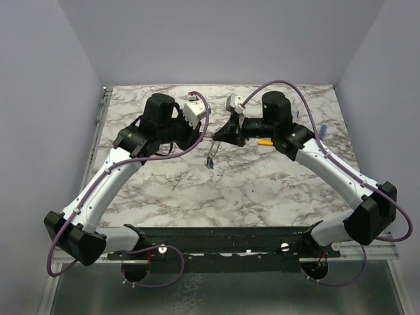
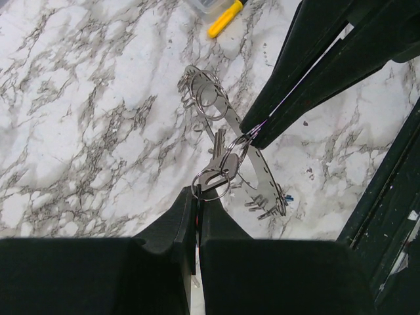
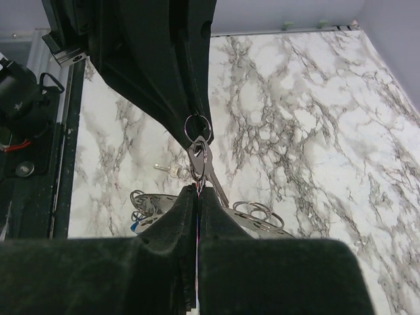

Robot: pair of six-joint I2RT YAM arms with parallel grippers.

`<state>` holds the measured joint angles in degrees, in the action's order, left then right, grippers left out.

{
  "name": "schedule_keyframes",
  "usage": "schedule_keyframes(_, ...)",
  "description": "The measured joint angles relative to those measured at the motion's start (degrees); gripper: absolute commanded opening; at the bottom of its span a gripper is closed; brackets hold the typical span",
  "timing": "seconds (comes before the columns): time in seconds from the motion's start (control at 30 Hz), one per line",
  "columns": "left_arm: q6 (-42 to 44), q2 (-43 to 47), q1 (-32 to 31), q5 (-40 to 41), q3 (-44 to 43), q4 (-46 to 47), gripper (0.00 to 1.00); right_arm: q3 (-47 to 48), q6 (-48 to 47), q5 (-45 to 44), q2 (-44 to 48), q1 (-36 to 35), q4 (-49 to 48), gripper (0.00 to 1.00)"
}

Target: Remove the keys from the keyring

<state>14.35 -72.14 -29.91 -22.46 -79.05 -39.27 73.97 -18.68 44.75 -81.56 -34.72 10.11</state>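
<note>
The flat grey keyring (image 2: 262, 174) hangs tilted above the marble table, with small split rings and several keys on it, one blue-headed (image 2: 287, 197). My right gripper (image 3: 197, 190) is shut on a small split ring between the key and the keyring; its fingertips (image 2: 257, 125) show in the left wrist view. My left gripper (image 2: 197, 191) is shut on a small split ring (image 2: 211, 184) carrying a silver key (image 3: 200, 161), still linked to the keyring (image 3: 262, 220). In the top view both grippers, left (image 1: 207, 133) and right (image 1: 218, 134), meet mid-table with keys (image 1: 211, 159) dangling below.
A loose silver key (image 3: 167, 171) lies on the table under the grippers. A yellow-handled tool (image 1: 264, 140) lies to the right of the right gripper, beside a clear plastic box (image 2: 207, 5). The table's rail (image 1: 100, 111) runs along the left edge.
</note>
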Motion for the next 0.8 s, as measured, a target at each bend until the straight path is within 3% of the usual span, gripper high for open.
schedule_keyframes(0.33,-0.37,0.02,0.63,-1.25,2.14,2.01,0.0,-1.6,7.1,3.69,0.2,2.4,-5.97,0.01)
schedule_keyframes(0.8,-0.31,-0.57,1.27,-5.03,2.14,2.1,0.0,-10.86,34.07,8.7,-0.74,3.32,-36.24,0.01)
